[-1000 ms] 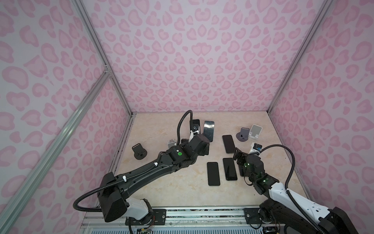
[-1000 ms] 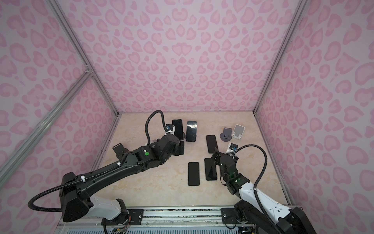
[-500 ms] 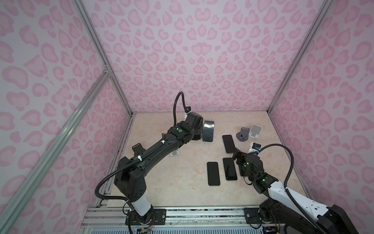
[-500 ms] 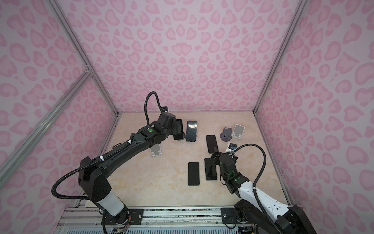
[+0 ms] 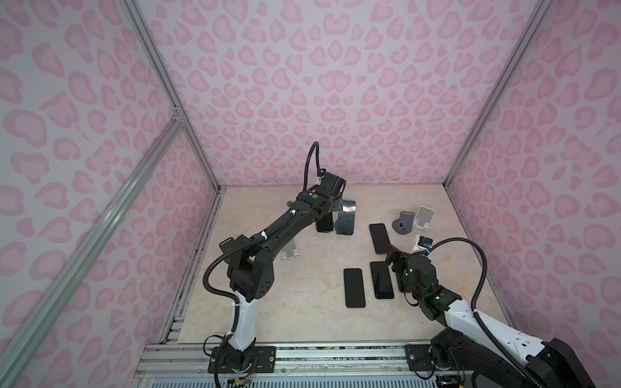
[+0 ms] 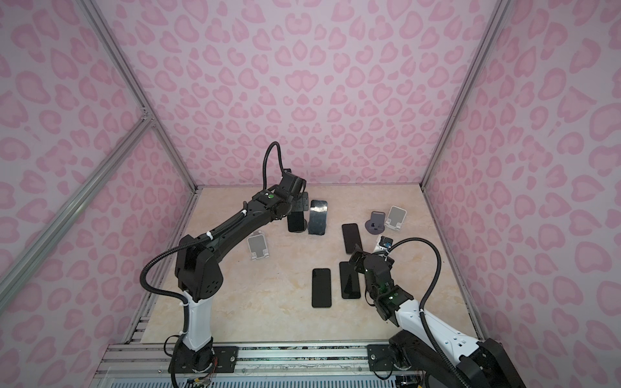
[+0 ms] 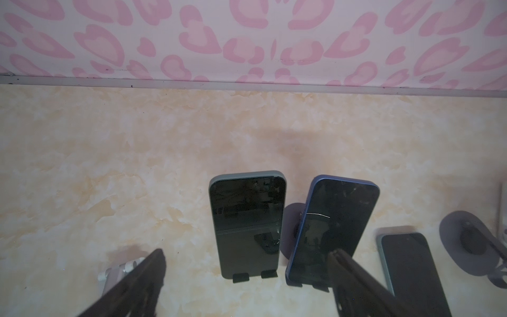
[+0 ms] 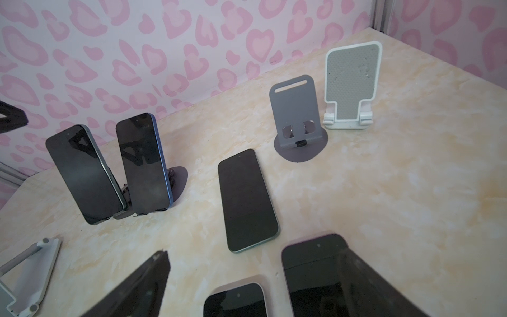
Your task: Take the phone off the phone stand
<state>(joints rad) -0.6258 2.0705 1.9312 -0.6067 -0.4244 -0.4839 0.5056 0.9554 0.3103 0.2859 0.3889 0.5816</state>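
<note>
Both grippers are seen with their jaws spread wide and nothing held between them. The left gripper [image 7: 247, 254] is reached to the far middle of the marbled floor [image 5: 302, 319], near the back wall. In its wrist view the two dark fingers [image 7: 137, 282] are set in the lower part of the frame, and a green-edged phone [image 7: 247, 227] is framed between them, untouched. That phone is propped upright in a black stand [image 7: 241, 277], of which only the two front hooks are shown. Just beside it, right of centre, a blue-edged phone [image 7: 332, 227] is leaned on a purple stand [image 7: 292, 227] with a round base. Its lower corner is overlapped by one finger, and whether contact is made cannot be told. In both top views the pair is found at centre frame, partly covered by the left wrist.

The right gripper [image 5: 394, 258] is held low at centre right in both top views, above phones laid flat. In its wrist view a purple-edged phone [image 8: 310, 263] is partly covered by one finger, and a teal-edged phone [image 8: 248, 200] is laid flat at centre frame. A grey stand [image 8: 295, 115] and a white stand [image 8: 352, 85] are placed side by side at upper right, both unloaded. A second white stand [image 6: 258, 247] is seen left of centre, beside the left forearm.
</note>
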